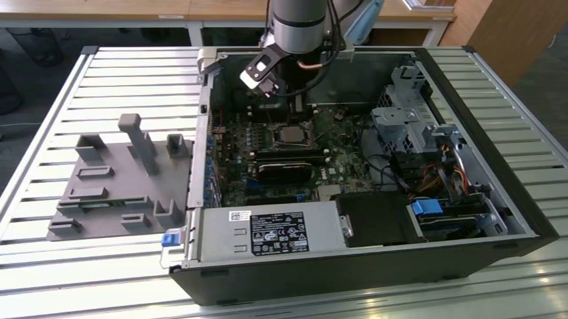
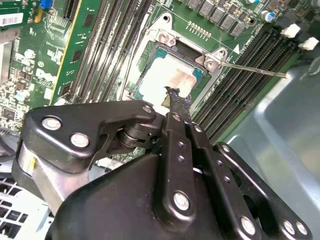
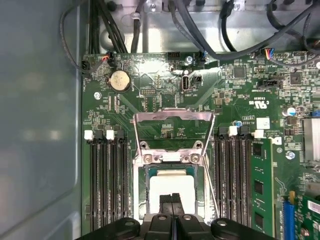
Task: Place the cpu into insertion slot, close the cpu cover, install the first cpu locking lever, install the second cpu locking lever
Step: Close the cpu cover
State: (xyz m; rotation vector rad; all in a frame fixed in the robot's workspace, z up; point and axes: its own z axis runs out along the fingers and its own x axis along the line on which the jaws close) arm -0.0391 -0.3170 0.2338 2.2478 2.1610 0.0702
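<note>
In the first wrist view, the gripper [image 3: 173, 199] reached down over the green circuit board [image 3: 150, 100]. Its two black fingers were pressed flat together, and we saw nothing between them. The tips rested at the near edge of the cpu [image 3: 172, 186], whose pale metal top lay level inside the insertion slot [image 3: 145, 192]. The cpu cover [image 3: 173, 116] was swung back off the socket on its hinge. Through its window we could see bare board. Long black memory slots [image 3: 107, 185] ran along both sides of the socket, and a round coin cell [image 3: 120, 80] sat further up the board.

In the second wrist view, the closed fingertips [image 2: 176, 100] met the top of the cpu [image 2: 167, 75] near one edge; we could not tell whether they pressed on it or only brushed it. A thin metal lever [image 2: 252, 70] stuck out from the corner of the socket over the memory slots [image 2: 240, 75].

In the exterior view, the arm [image 1: 297, 23] came down from above into an open computer case [image 1: 497, 199], directly over the socket. The case lay on a slatted table [image 1: 89, 279]. A grey fixture [image 1: 116, 179] stood beside it, on the exterior view's left.
</note>
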